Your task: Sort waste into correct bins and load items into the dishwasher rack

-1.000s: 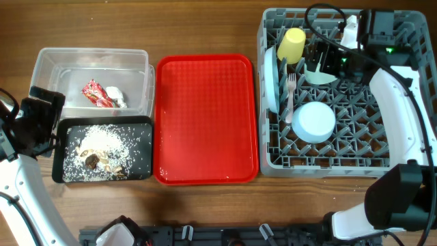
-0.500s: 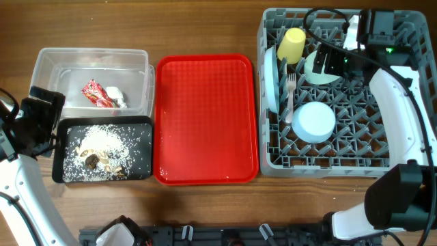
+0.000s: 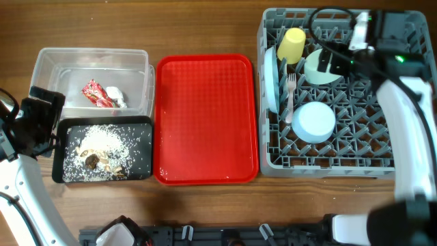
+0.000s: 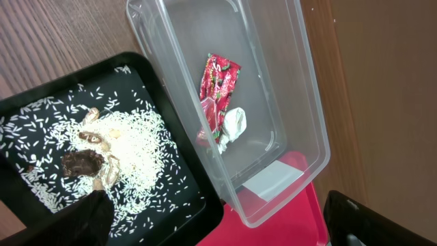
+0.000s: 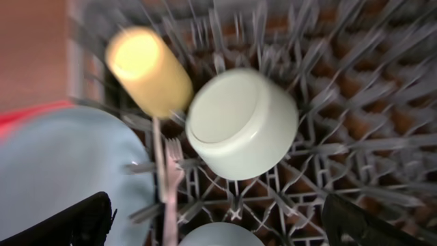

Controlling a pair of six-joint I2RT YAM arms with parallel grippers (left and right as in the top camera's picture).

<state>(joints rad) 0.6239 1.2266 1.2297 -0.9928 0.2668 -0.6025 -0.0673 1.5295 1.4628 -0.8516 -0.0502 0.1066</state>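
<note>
The grey dishwasher rack holds the light blue plate on edge, the yellow cup, the white fork, the small light blue bowl and the pale green bowl, which is upside down. My right gripper hovers open and empty beside the green bowl. My left gripper is open and empty at the left end of the black tray, which holds rice and brown scraps. The clear tub holds the red wrapper and tissue. The spoon is not visible.
A red serving tray lies between the bins and the rack with nothing on it. The right arm and its cable stretch over the rack's far right side. Bare wooden table lies in front of and behind the bins.
My right gripper has drawn back to the right, off the pale green bowl, which now shows more fully in the rack. The left arm has not moved.
</note>
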